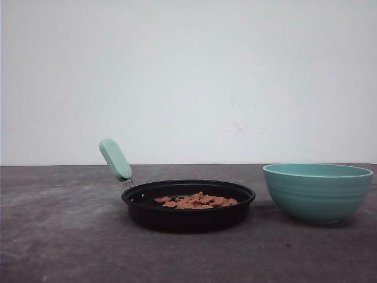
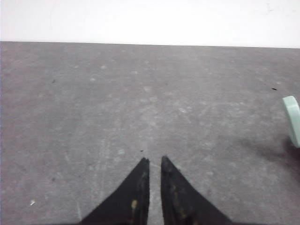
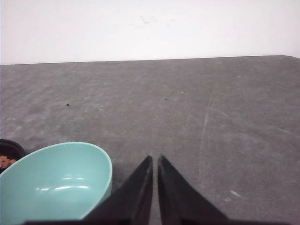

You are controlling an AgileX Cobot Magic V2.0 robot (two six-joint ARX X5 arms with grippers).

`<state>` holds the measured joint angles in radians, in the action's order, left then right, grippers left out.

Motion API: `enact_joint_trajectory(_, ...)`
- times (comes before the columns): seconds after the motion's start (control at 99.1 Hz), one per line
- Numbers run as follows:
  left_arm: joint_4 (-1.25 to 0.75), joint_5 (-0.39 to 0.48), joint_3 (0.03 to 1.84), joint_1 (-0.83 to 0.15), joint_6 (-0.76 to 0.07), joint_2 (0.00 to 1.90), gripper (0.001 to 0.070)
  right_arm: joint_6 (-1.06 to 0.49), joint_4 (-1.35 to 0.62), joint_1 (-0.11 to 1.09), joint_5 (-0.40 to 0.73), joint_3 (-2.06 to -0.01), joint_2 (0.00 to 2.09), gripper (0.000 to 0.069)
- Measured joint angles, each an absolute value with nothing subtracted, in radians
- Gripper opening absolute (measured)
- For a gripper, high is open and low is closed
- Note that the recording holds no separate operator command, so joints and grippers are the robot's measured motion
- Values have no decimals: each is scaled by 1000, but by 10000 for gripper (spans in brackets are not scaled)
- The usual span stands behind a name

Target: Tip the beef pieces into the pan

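Observation:
The black pan (image 1: 188,206) rests mid-table, its mint-green handle (image 1: 115,159) angled up to the left. A heap of reddish-brown beef pieces (image 1: 197,201) lies inside the pan. In the right wrist view a sliver of the pan (image 3: 9,152) with beef pieces (image 3: 6,161) appears beside the bowl. The handle tip (image 2: 293,119) sits at the edge of the left wrist view. My left gripper (image 2: 154,159) hangs over bare table, jaws nearly together, nothing between them. My right gripper (image 3: 155,157) is likewise shut and empty, just beside the bowl.
A teal ribbed bowl (image 1: 318,191) stands upright to the right of the pan; its inside (image 3: 54,180) looks empty. The grey tabletop (image 1: 59,236) runs back to a white wall.

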<state>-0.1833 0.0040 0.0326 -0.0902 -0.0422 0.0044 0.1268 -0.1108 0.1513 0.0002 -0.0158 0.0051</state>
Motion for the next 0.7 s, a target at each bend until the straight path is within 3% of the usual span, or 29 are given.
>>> enact_joint_trajectory(0.696, -183, 3, 33, -83, -43, 4, 18, 127, -110, 151, 1, -16, 5, 17)
